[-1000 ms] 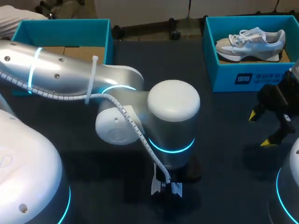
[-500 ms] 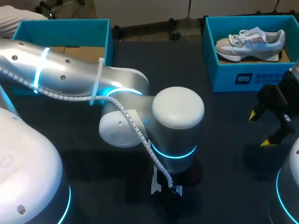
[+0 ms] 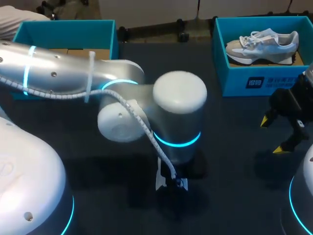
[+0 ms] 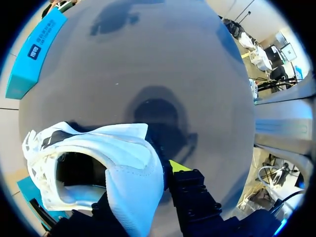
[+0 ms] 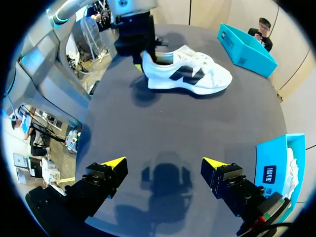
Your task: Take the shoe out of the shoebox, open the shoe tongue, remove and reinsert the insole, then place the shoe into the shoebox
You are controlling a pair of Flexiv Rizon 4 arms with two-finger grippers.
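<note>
**Left gripper.** The left gripper (image 4: pixel 159 177) is clamped on the heel collar of the white shoe (image 4: pixel 123 153). One of its fingers (image 4: pixel 178 166) lies against the outside of the heel. The other is hidden behind the heel fabric.

**Task item.** The white shoe hangs sole-down from the left gripper, just above the worktop (image 5: pixel 187 123), near its middle and well apart from both boxes.

**Handling (assessment).**
- The shoe should be light.
- The upper looks soft and padded and will yield under a pinch. The sole is likely the stiff part.
- A hold at the heel alone will probably let the toe sag when the shoe is lifted.
- The heel collar suits steadying the shoe.
- The tongue (image 5: pixel 190 58) is thin and floppy and is best taken at its free top edge.
- The insole cannot be seen inside the dark opening. It is likely flexible and best pinched at its heel end.

**Right gripper.** The right gripper (image 5: pixel 164 168) hangs above bare worktop with its fingers spread wide, grasping nothing.

**Far edge.**
- The left shoebox (image 3: pixel 63 30) holds no shoe.
- The right shoebox (image 3: pixel 230 81) contains a grey shoe (image 3: pixel 264 43).
</note>
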